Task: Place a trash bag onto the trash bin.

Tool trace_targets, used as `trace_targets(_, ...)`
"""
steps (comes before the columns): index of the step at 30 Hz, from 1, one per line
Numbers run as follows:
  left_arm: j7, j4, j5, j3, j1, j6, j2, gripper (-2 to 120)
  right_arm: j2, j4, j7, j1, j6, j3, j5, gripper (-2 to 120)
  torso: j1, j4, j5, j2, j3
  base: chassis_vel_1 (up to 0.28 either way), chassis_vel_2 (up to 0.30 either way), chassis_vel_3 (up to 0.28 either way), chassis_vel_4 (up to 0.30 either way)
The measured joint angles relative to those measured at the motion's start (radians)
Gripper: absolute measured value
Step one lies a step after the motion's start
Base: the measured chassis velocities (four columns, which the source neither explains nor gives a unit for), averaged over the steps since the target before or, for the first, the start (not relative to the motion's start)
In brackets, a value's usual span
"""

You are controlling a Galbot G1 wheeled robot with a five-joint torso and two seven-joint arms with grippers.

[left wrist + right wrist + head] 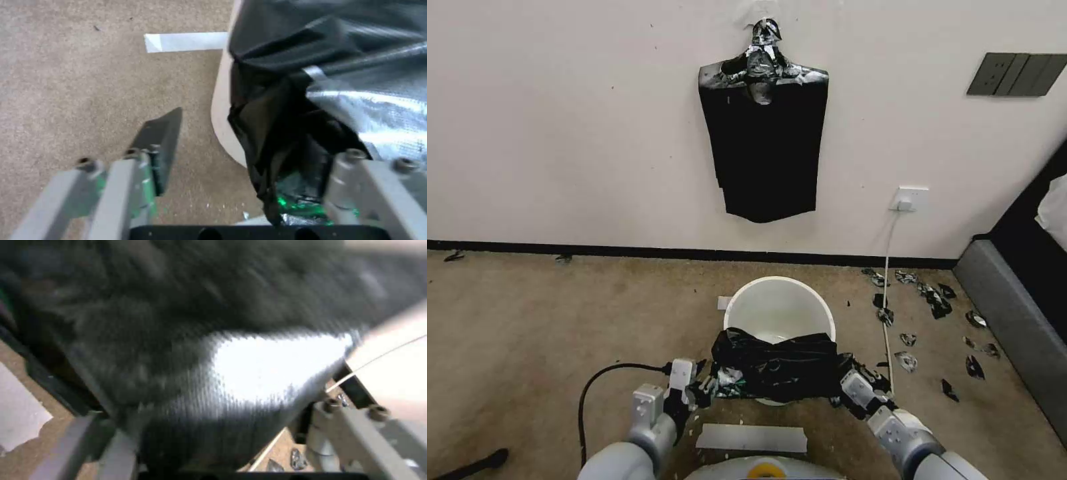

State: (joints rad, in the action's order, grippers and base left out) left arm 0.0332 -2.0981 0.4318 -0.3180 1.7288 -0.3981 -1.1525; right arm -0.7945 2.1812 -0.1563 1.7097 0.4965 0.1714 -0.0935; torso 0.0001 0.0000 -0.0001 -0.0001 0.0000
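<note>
While the trash bin (779,308) stands on the beige carpet (527,320) close to the wall (560,133), the trash bag (777,365) lies crumpled over the near part of its rim, and the far half of the white opening is uncovered. On the head view the left gripper (699,387) is at the bag's left end and the right gripper (848,381) is at its right end, so the black plastic is stretched between them across the front of the bin. On the left wrist view, the fingers (155,156) of the left gripper are spread apart; one dark pad is over the carpet beside the bin wall (222,110), and the bunched plastic (285,133) hangs between the fingers, but I cannot tell if the other finger touches it. On the right wrist view, the plastic (213,340) fills the space between the two grey fingers (351,426), which also stand wide apart, and the picture is too blurred to tell contact. A flat bunch of black bags (766,143) hangs on the wall above the bin. Small black scraps (934,300) lie on the carpet to the right, near a white cable (887,287) that comes down from a socket (910,198). A strip of white tape (752,437) is on the floor in front of the bin.
</note>
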Motion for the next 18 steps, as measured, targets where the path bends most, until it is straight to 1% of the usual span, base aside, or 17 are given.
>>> trace_targets(1, -0.024, -0.01, -0.005, -0.013, 0.01, -0.005, 0.006, 63, 0.005, 0.015, 0.007, 0.006, 0.011, 0.008, 0.0, 56, 0.0, 0.0, 0.0, 0.0, 0.0, 0.0, 0.0, 0.0, 0.0)
trace_targets(2, -0.051, -0.02, -0.012, -0.029, 0.019, -0.014, 0.012, 70, 0.011, 0.03, 0.017, 0.012, 0.022, 0.016, 0.0, 63, 0.0, 0.0001, 0.0001, 0.0, 0.0, 0.0, 0.0, 0.0, 0.0)
trace_targets(3, -0.051, -0.02, -0.012, -0.029, 0.019, -0.014, 0.012, 70, 0.011, 0.03, 0.017, 0.012, 0.022, 0.016, 0.0, 63, 0.0, 0.0001, 0.0001, 0.0, 0.0, 0.0, 0.0, 0.0, 0.0)
trace_targets(4, -0.097, -0.034, -0.026, -0.057, 0.033, -0.029, 0.022, 74, 0.019, 0.053, 0.031, 0.021, 0.041, 0.026, 0.003, 68, 0.0, 0.0, 0.0001, 0.0, 0.0, 0.0, 0.0, 0.0, 0.0)
trace_targets(5, -0.126, -0.043, -0.037, -0.075, 0.04, -0.039, 0.029, 79, 0.025, 0.065, 0.046, 0.027, 0.052, 0.033, 0.006, 71, 0.0, 0.0, 0.0, 0.0, 0.0, 0.0, 0.0, 0.0, 0.0)
trace_targets(6, -0.126, -0.043, -0.037, -0.075, 0.04, -0.039, 0.029, 79, 0.025, 0.065, 0.046, 0.027, 0.052, 0.033, 0.006, 71, 0.0, 0.0, 0.0, 0.0, 0.0, 0.0, 0.0, 0.0, 0.0)
trace_targets(7, -0.144, -0.048, -0.043, -0.09, 0.045, -0.045, 0.033, 82, 0.028, 0.071, 0.056, 0.03, 0.057, 0.038, 0.008, 76, 0.0, 0.0001, -0.0001, 0.0, 0.0, 0.0, 0.0, 0.0, 0.0)
trace_targets(8, -0.17, -0.055, -0.053, -0.113, 0.054, -0.053, 0.04, 91, 0.032, 0.082, 0.069, 0.037, 0.064, 0.047, 0.012, 83, 0.0, 0.0, 0.0, 0.0, 0.0, 0.0, 0.0, 0.0, 0.0)
trace_targets(9, -0.17, -0.055, -0.053, -0.113, 0.054, -0.053, 0.04, 91, 0.032, 0.082, 0.069, 0.037, 0.064, 0.047, 0.012, 83, 0.0, 0.0, 0.0, 0.0, 0.0, 0.0, 0.0, 0.0, 0.0)
trace_targets(10, -0.19, -0.061, -0.06, -0.131, 0.062, -0.057, 0.044, 95, 0.035, 0.088, 0.075, 0.042, 0.067, 0.052, 0.015, 89, 0.0, 0.0, 0.0, 0.0, 0.0, 0.0, 0.0, 0.0, 0.0)
trace_targets(12, -0.271, -0.071, -0.094, -0.185, 0.094, -0.057, 0.057, 99, 0.045, 0.105, 0.099, 0.06, 0.069, 0.08, 0.018, 98, 0.0, 0.0, 0.0, 0.0, 0.0, 0.0, 0.0, 0.0, 0.0)
trace_targets(13, -0.271, -0.071, -0.094, -0.185, 0.094, -0.057, 0.057, 99, 0.045, 0.105, 0.099, 0.06, 0.069, 0.08, 0.018, 98, 0.0, 0.0, 0.0, 0.0, 0.0, 0.0, 0.0, 0.0, 0.0)
trace_targets(15, -0.333, -0.071, -0.123, -0.211, 0.109, -0.037, 0.061, 100, 0.051, 0.114, 0.117, 0.066, 0.07, 0.095, 0.019, 100, 0.0, 0.0001, 0.0001, 0.0, 0.0, 0.0, 0.0, 0.0, 0.0)
trace_targets(16, -0.352, -0.069, -0.133, -0.218, 0.114, -0.026, 0.061, 100, 0.053, 0.12, 0.127, 0.068, 0.07, 0.102, 0.019, 100, 0.0, 0.0, 0.0001, 0.0, 0.0, 0.0, 0.0, 0.0, 0.0)
trace_targets(17, -0.352, -0.069, -0.133, -0.218, 0.114, -0.026, 0.061, 100, 0.053, 0.12, 0.127, 0.068, 0.07, 0.102, 0.019, 100, 0.0, 0.0, 0.0001, 0.0, 0.0, 0.0, 0.0, 0.0, 0.0)
trace_targets(18, -0.368, -0.068, -0.141, -0.224, 0.118, -0.016, 0.061, 100, 0.056, 0.127, 0.146, 0.074, 0.07, 0.112, 0.02, 100, 0.0, 0.0001, 0.0, 0.0, 0.0, 0.0, 0.0, 0.0, 0.0)
